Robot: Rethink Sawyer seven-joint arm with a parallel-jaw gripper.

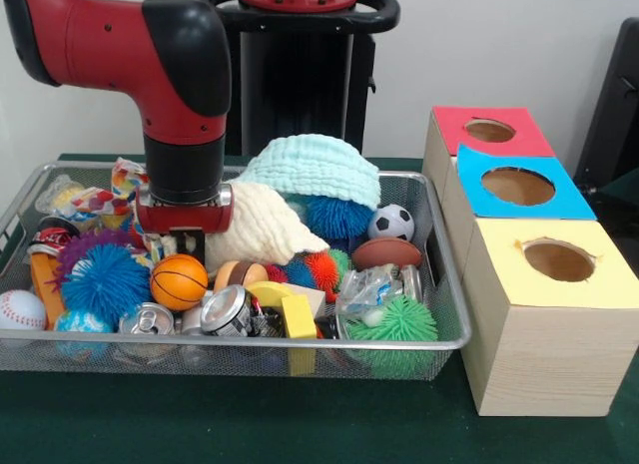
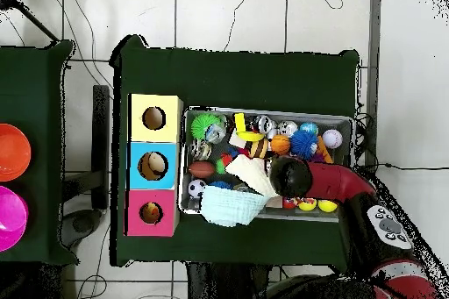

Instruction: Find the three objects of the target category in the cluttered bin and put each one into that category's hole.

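Arm low over wire bin point(image 1: 439, 336), gripper point(image 1: 184, 242) down among clutter near bin's middle, beside cream cloth point(image 1: 262, 225) and just behind orange mini basketball point(image 1: 180, 281). Fingers hidden in objects: cannot tell if wide, narrow or holding something.

Step, as I judge: search and pick stage. Target category not shown; balls, cans and cloths lie mixed in bin.

Three hole boxes stand beside bin: red point(image 1: 489, 131), blue point(image 1: 517, 186), yellow point(image 1: 557, 259).

Next move needs firm hold, then straight lift of cloth.
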